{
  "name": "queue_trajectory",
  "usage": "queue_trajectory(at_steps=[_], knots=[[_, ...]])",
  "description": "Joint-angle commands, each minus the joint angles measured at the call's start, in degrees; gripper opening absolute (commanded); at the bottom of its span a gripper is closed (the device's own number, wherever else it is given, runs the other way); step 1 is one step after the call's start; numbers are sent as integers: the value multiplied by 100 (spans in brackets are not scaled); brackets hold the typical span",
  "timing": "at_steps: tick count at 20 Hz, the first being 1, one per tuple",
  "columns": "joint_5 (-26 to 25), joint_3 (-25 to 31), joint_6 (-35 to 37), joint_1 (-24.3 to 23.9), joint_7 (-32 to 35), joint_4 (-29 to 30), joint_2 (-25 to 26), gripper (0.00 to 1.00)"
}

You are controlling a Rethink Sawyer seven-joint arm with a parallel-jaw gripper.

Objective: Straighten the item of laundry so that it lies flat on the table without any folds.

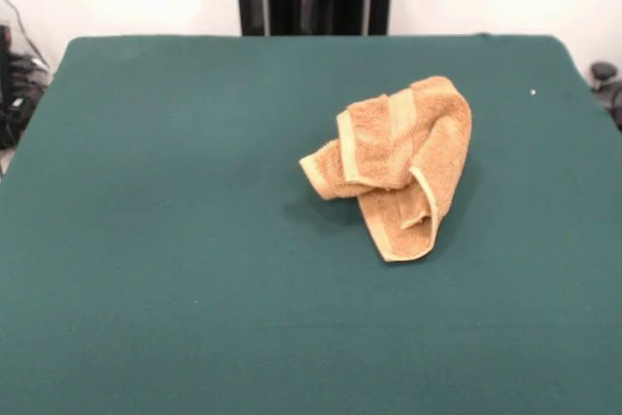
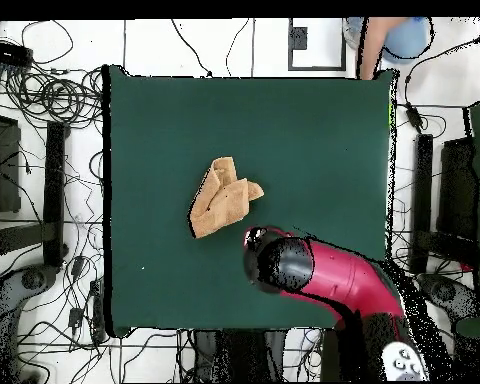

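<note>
The red arm (image 2: 324, 275) reaches over the table (image 2: 314, 130) just beside the crumpled towel (image 2: 222, 196), gripper state impossible to tell, with broad bare green cloth around the bundle.

Non-task stuff only: loose black cables (image 2: 54, 95) tangled on the white floor (image 2: 234, 45) all around the desk. Person's arm (image 2: 371, 45) at the overhead view's top edge. Tiny white speck (image 1: 533, 93) on the green cloth.
</note>
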Motion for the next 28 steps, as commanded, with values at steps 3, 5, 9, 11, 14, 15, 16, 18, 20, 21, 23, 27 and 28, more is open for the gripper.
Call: queue_trajectory(at_steps=[3,5,9,11,14,15,16,18,20,21,23,27,28], knots=[[-452,779,-332,304,92,-698,822,100],[-480,765,-315,371,178,-872,980,100],[-601,468,-614,666,509,-1175,1254,100],[-666,340,-864,782,662,-1312,1438,100],[-565,438,-981,722,720,-1419,1687,100],[-518,477,-1016,690,731,-1404,1712,100],[-406,510,-1097,656,829,-1342,1741,100],[-229,525,-1208,647,1010,-1288,1779,100],[-52,645,-1304,570,1128,-1229,1856,100],[-4,738,-1335,505,1103,-1206,1881,100],[172,1110,-1371,242,1032,-1119,1973,100],[405,1824,-1454,-243,884,-986,2138,100],[431,2048,-1450,-400,804,-941,2166,100]])
